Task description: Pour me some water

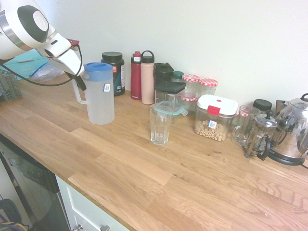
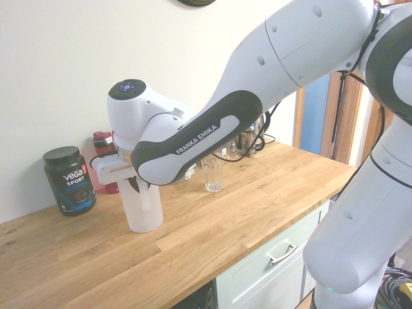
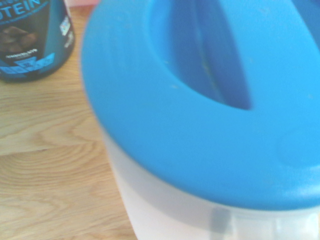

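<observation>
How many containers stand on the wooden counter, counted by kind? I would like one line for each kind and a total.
Pitcher with blue lid: 1
Empty drinking glass: 1
Protein tub: 1
Water bottles, red and pink: 2
Jars with checked lids: 3
Food box with red clip: 1
French press: 1
Kettle: 1
Total: 11; others behind are unclear.

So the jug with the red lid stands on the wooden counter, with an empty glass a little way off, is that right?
Nearly. The jug's lid is blue, not red, as the first exterior view and the wrist view show. It does stand on the wooden counter, and the empty glass stands apart from it.
</observation>
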Robot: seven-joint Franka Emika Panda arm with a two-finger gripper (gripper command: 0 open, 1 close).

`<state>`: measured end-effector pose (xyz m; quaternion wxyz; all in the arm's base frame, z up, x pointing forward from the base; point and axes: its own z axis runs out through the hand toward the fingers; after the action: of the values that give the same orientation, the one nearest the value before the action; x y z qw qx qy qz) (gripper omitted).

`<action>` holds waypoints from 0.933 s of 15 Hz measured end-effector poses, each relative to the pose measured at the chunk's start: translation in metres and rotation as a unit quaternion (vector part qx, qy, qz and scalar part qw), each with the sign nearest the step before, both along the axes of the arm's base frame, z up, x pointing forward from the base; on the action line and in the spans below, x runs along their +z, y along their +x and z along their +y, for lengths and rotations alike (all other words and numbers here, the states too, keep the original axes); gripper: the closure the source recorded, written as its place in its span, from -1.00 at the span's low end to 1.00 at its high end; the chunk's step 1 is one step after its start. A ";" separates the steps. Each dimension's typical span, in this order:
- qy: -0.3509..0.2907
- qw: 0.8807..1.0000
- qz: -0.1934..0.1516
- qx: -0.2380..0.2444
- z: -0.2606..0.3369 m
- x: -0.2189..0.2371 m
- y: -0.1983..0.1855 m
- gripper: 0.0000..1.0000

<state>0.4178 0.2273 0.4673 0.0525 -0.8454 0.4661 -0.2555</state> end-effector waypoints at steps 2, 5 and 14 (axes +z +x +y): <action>0.006 1.000 0.003 -0.003 -0.007 0.002 -0.002 1.00; 0.009 1.000 0.009 0.010 -0.025 0.011 -0.013 1.00; -0.015 0.990 0.068 0.126 -0.120 0.080 -0.107 1.00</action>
<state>0.3111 0.1069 0.5470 0.0399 -0.9136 0.3542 -0.1958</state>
